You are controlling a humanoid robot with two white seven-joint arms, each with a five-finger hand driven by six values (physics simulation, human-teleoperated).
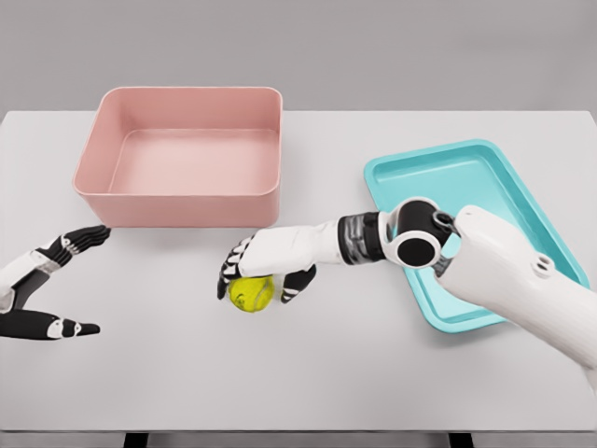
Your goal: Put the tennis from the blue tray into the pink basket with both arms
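Left hand [51, 285]: near left of the counter, low over the surface, fingers spread wide and relaxed, thumb stretched out toward the near side, holding nothing; well apart from the ball.
Counter [336, 373]: pale grey, flat, carrying the basket and the tray; near edge visible along the bottom of the view.
Tennis ball [251, 294]: yellow-green, near the middle of the counter, out of the tray and outside the basket, resting on or just above the surface; cannot tell which.
Right hand [266, 271]: reaching across from the right, palm down over the ball, dark fingers open around its sides, not gripping it.
Right arm [504, 280]: white, entering from the lower right, elbow and forearm crossing over the left edge and middle of the tray.
Blue tray [485, 168]: turquoise, shallow, at the right of the counter, turned at an angle, nothing visible inside; near part hidden by the arm.
Pink basket [177, 196]: far left of centre, rectangular, deep walls, open top, nothing inside; near wall just beyond the ball and the hand, not touching either.
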